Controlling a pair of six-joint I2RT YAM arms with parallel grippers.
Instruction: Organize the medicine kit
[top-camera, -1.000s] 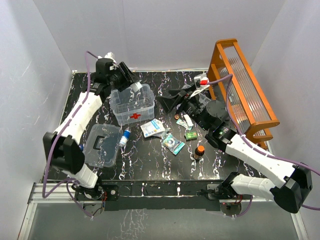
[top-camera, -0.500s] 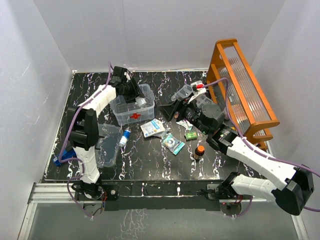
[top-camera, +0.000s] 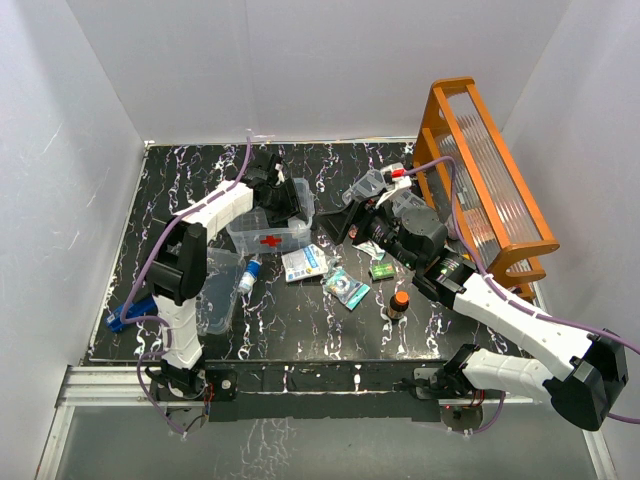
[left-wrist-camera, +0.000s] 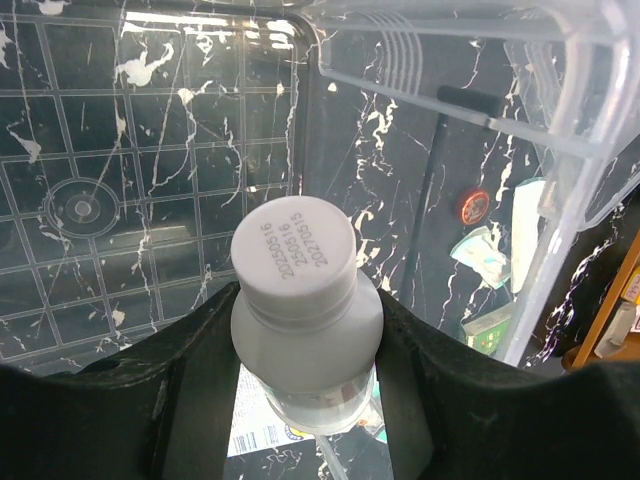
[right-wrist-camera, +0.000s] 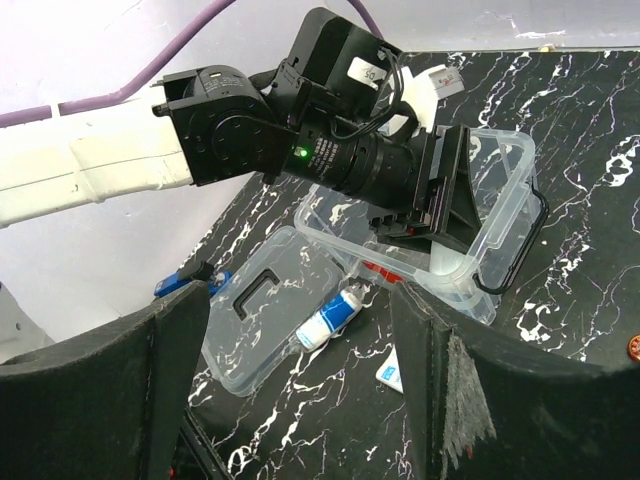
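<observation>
The clear box with a red cross (top-camera: 268, 240) stands at the back left and is upright. Its floor shows in the left wrist view (left-wrist-camera: 100, 200). My left gripper (top-camera: 287, 200) is inside the box, shut on a small white-capped bottle (left-wrist-camera: 295, 290). The clear lid with a black handle (top-camera: 212, 290) lies flat in front of the box, with a blue and white tube (top-camera: 250, 272) at its right edge. My right gripper (top-camera: 345, 215) is open and empty to the right of the box, facing it (right-wrist-camera: 500, 200). Clear divided trays lie at the back, behind my right gripper.
A white sachet (top-camera: 305, 260), a teal packet (top-camera: 347, 287), a small green box (top-camera: 381, 270) and a brown bottle with an orange cap (top-camera: 399, 303) lie mid-table. The tall orange rack (top-camera: 490, 185) stands at the right. A blue object (top-camera: 125, 315) lies at the left edge.
My left gripper has swung right from behind the box's back-left corner and gone into the box with the bottle. The box still stands upright. The right gripper has shifted slightly.
</observation>
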